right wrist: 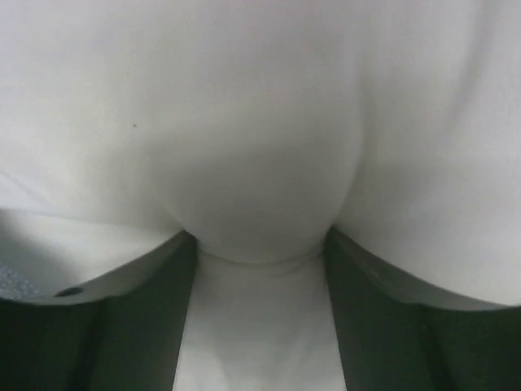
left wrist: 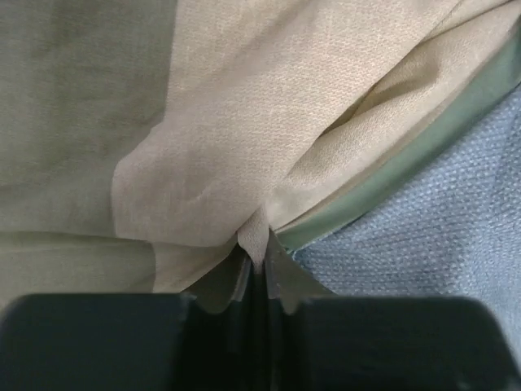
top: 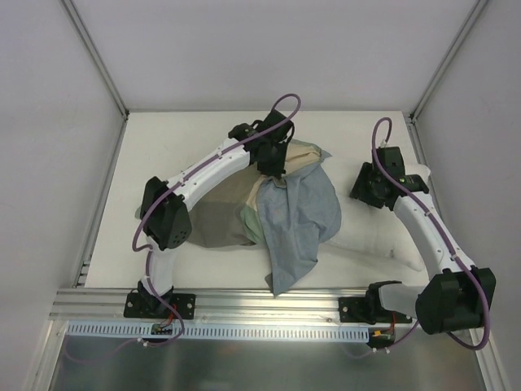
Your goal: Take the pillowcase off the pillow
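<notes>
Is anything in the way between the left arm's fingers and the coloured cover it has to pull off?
Nothing visible does. The left fingers are pinched shut on a beige fold of the pillowcase itself, next to its blue-grey side, with nothing between them and the fabric.

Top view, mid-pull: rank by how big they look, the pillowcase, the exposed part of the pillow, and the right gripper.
1. pillowcase, spread widest across the table.
2. pillow, only its uncovered white part.
3. right gripper, clearly smallest, even though it sits higher and so nearer the camera.
</notes>
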